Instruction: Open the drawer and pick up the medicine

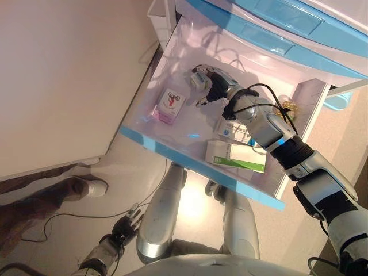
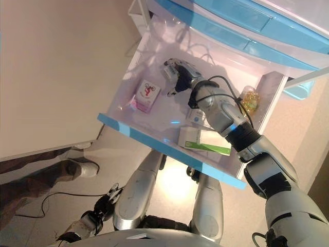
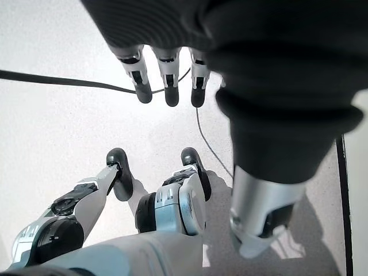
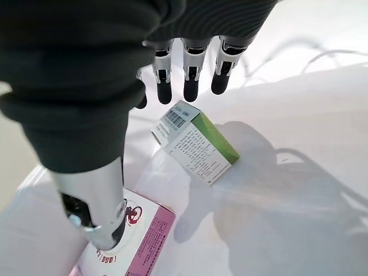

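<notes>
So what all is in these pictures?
Open drawer: one, white with blue front.
Pink-and-white box: one, drawer's left.
Small green-and-white box: one, below the right hand's fingers.
Long green-and-white box: one, drawer's front right.
White-and-blue box: one, partly under the arm.
Yellow capsules: one pack, drawer's right edge.
Person's shoe: one, floor, left.
Right hand: open, over the drawer.
Left hand: open, hanging low.

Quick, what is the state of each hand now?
Left hand: open, holding nothing, down by the floor.
Right hand: open, over a small green box in the drawer.
</notes>
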Tool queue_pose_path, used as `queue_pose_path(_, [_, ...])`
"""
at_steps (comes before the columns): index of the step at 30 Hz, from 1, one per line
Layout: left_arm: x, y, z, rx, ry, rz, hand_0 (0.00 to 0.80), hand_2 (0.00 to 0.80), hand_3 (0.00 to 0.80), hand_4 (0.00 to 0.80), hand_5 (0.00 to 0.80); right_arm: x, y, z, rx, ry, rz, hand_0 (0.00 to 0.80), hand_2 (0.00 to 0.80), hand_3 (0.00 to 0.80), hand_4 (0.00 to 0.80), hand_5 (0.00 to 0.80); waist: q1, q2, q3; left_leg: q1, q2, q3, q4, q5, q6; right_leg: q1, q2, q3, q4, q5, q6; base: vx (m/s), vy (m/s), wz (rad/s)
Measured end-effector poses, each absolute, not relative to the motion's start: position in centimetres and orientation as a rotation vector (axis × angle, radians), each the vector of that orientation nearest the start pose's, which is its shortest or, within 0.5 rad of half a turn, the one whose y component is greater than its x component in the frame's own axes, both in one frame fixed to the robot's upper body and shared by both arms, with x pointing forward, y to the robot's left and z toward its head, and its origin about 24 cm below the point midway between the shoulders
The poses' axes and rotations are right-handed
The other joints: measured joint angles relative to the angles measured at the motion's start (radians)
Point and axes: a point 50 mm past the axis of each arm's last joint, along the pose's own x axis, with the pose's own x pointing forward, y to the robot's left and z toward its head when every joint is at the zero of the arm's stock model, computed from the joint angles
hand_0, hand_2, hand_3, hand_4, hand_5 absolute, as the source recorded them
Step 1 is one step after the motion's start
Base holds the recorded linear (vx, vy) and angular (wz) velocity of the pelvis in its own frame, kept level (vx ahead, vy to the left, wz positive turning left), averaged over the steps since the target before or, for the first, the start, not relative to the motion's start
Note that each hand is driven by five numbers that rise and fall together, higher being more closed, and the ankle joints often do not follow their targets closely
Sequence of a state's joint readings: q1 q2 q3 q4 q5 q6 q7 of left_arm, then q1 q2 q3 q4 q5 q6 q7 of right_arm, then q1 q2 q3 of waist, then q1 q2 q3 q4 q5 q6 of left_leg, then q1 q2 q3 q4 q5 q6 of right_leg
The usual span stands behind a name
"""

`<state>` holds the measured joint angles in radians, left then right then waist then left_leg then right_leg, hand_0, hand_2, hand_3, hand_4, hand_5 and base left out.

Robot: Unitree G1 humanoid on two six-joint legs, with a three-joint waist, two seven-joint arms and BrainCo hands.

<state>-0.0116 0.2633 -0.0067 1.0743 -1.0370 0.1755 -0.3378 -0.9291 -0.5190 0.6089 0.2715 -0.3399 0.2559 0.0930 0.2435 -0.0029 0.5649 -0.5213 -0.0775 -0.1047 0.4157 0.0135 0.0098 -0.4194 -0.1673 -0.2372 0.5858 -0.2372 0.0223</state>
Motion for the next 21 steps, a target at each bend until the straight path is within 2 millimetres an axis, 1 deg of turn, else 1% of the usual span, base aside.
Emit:
queue_pose_path(2, [13.0,22.5,-14.2,-0.912,0.880,0.305,0.000,0.000,0.000,0.000,0.000,37.2,-9.7,19.9,-1.207,-0.308,0.304,0.000,0.000,0.000,0.000,0.000,0.001,0.007,0.000,0.001,-0.001,-0.002,0.000,0.000,0.000,0.001,-0.001,-0.003,0.006,-0.005,-0.003,0.024,0.003,0.05])
queue_pose_path(6, [13.0,22.5,-14.3,-0.902,0.885,0.298,0.000,0.000,0.000,0.000,0.000,37.4,-9.4,20.3,-1.248,-0.326,0.300,0.000,0.000,0.000,0.000,0.000,0.002,0.020,0.000,0.002,0.000,-0.010,0.000,0.004,-0.003,0.004,-0.002,-0.015,0.011,-0.011,-0.011,0.024,0.002,0.07])
queue_pose_path(12, [13.0,22.4,-14.3,-0.904,0.885,0.293,0.000,0.000,0.000,0.000,0.000,37.8,-9.3,21.1,-1.284,-0.338,0.276,0.000,0.000,0.000,0.000,0.000,0.007,0.020,0.000,0.004,-0.010,-0.023,0.000,0.007,-0.008,0.002,-0.012,-0.025,0.034,-0.027,-0.013,0.022,0.000,0.08])
queue_pose_path(13, [13.0,22.3,-14.3,-0.906,0.885,0.293,0.000,0.000,0.000,0.000,0.000,37.9,-9.3,21.1,-1.290,-0.338,0.273,0.075,0.075,0.075,0.075,0.075,0.010,0.020,0.000,0.004,-0.010,-0.024,0.000,0.007,-0.009,0.002,-0.013,-0.026,0.037,-0.028,-0.013,0.009,0.003,0.06])
queue_pose_path(15, [13.0,22.2,-14.3,-0.907,0.888,0.290,0.000,0.000,0.000,0.000,0.000,38.1,-9.3,21.0,-1.310,-0.325,0.273,0.091,0.091,0.091,0.091,0.091,0.014,0.020,0.000,0.004,-0.010,-0.025,0.000,0.008,-0.009,0.002,-0.013,-0.027,0.038,-0.030,-0.016,0.004,0.003,0.02])
queue_pose_path(16, [12.9,22.2,-14.3,-0.907,0.888,0.289,0.000,0.000,0.000,0.000,0.000,38.2,-9.2,20.9,-1.330,-0.316,0.279,0.279,0.279,0.279,0.279,0.279,0.016,0.020,0.000,0.004,-0.010,-0.025,0.001,0.008,-0.009,0.001,-0.013,-0.027,0.040,-0.031,-0.017,0.000,0.000,0.00])
queue_pose_path(17, [13.0,22.2,-14.3,-0.907,0.888,0.289,0.000,0.000,0.000,0.000,0.000,38.3,-9.2,20.8,-1.345,-0.307,0.284,0.424,0.424,0.424,0.424,0.424,0.019,0.020,0.000,0.004,-0.010,-0.025,0.001,0.008,-0.009,0.001,-0.014,-0.027,0.041,-0.031,-0.017,0.000,0.000,0.00])
queue_pose_path(18, [13.0,22.2,-14.3,-0.907,0.888,0.289,0.000,0.000,0.000,0.000,0.000,38.4,-9.3,20.7,-1.349,-0.300,0.287,0.483,0.483,0.483,0.483,0.483,0.024,0.020,0.000,0.004,-0.010,-0.025,0.002,0.008,-0.009,0.000,-0.014,-0.027,0.042,-0.031,-0.017,0.000,0.000,0.00])
queue_pose_path(19, [13.0,22.2,-14.3,-0.907,0.888,0.290,0.000,0.000,0.000,0.000,0.000,38.5,-9.3,20.5,-1.356,-0.289,0.287,0.706,0.706,0.706,0.706,0.706,0.027,0.020,0.000,0.003,-0.011,-0.026,0.002,0.008,-0.009,0.001,-0.014,-0.028,0.042,-0.031,-0.017,0.000,0.000,0.00])
queue_pose_path(20, [12.9,22.2,-14.3,-0.907,0.888,0.289,0.000,0.000,0.000,0.000,0.000,38.5,-9.4,20.4,-1.367,-0.283,0.284,0.800,0.800,0.800,0.800,0.800,0.029,0.020,0.000,0.002,-0.011,-0.027,0.002,0.008,-0.010,0.000,-0.014,-0.029,0.042,-0.031,-0.017,0.013,-0.015,0.03])
queue_pose_path(21, [12.9,22.2,-14.3,-0.907,0.889,0.289,0.000,0.000,0.000,0.000,0.000,38.5,-9.4,20.4,-1.371,-0.280,0.287,0.800,0.800,0.800,0.800,0.800,0.030,0.020,0.000,0.002,-0.011,-0.028,0.002,0.008,-0.010,0.000,-0.014,-0.030,0.042,-0.031,-0.017,0.000,0.000,0.00])
